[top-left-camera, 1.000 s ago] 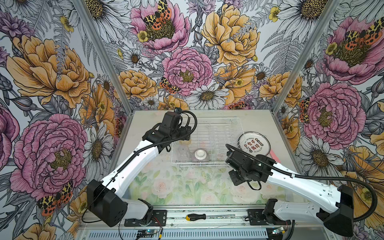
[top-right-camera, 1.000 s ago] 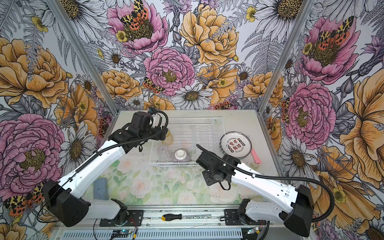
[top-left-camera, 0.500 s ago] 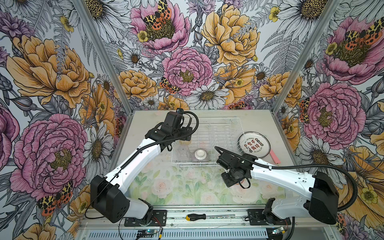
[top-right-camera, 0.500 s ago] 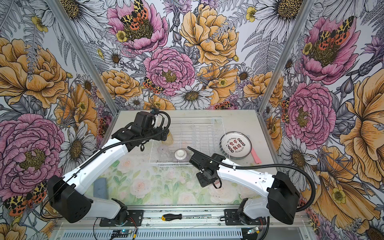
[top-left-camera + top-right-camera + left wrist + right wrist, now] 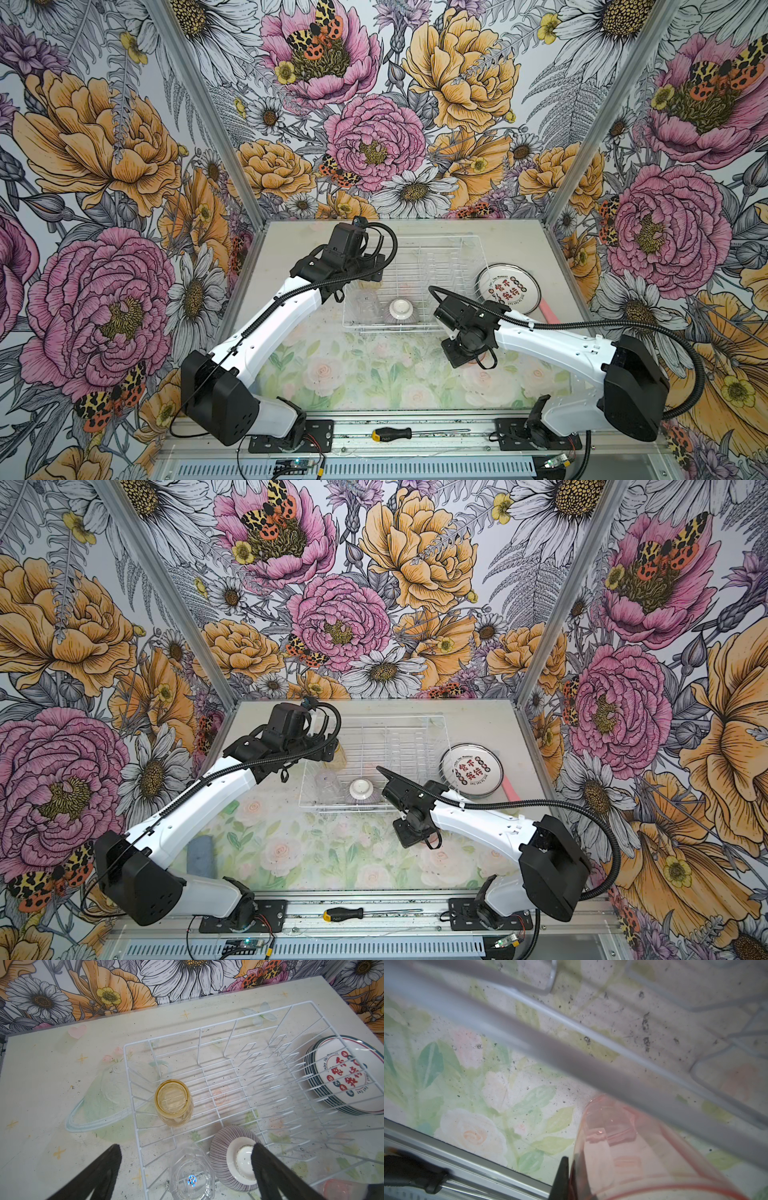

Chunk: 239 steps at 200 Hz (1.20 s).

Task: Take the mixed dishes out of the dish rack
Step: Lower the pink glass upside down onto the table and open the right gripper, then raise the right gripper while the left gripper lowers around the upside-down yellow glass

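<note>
The white wire dish rack (image 5: pixel 457 237) (image 5: pixel 430 717) (image 5: pixel 199 1030) stands at the back middle of the table. In it are an amber tumbler (image 5: pixel 173 1103) (image 5: pixel 338 756), a clear tumbler (image 5: pixel 368 305) (image 5: pixel 328 785) (image 5: pixel 192 1174) and an upturned ribbed bowl (image 5: pixel 402 311) (image 5: pixel 360 789) (image 5: pixel 232 1159). My left gripper (image 5: pixel 368 276) (image 5: pixel 328 750) (image 5: pixel 186 1147) hangs open above the rack's left part, holding nothing. My right gripper (image 5: pixel 463 353) (image 5: pixel 411 833) (image 5: pixel 571 1172) is by the rack's front right corner. It is shut on the wall of a pink tumbler (image 5: pixel 633 1147) (image 5: pixel 340 1188).
A stack of plates (image 5: pixel 509 289) (image 5: pixel 471 773) (image 5: pixel 349 1076) with red print lies on the table right of the rack, with a pink stick (image 5: pixel 548 311) beside it. A screwdriver (image 5: pixel 395 434) lies on the front rail. A blue-grey sponge (image 5: pixel 201 856) sits front left.
My right arm has moved down and slightly left by the rack's front, with the pink tumbler still in the gripper. The left gripper has shifted slightly over the rack and stays open.
</note>
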Each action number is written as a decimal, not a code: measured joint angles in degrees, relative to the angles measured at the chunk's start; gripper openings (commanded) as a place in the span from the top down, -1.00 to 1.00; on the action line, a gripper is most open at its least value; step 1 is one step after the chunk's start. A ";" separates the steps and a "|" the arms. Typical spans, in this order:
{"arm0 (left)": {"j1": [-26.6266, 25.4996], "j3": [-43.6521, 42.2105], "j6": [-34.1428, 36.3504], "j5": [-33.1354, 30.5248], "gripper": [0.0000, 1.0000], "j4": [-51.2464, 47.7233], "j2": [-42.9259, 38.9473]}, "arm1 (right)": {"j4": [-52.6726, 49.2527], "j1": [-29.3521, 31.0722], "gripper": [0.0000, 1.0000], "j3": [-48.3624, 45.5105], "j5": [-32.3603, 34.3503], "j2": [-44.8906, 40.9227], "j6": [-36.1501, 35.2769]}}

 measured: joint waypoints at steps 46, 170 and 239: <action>0.00 0.04 0.04 0.17 -0.98 -0.17 0.04 | 0.44 -0.48 0.89 0.00 -0.22 0.85 -0.87; 0.04 0.15 0.20 0.15 -0.98 -2.40 0.20 | 0.83 -0.68 0.10 0.02 0.11 -0.92 -1.68; 0.04 0.15 1.03 0.15 -0.98 -4.61 3.15 | 0.81 -2.95 -0.31 1.84 -1.07 -11.58 -2.43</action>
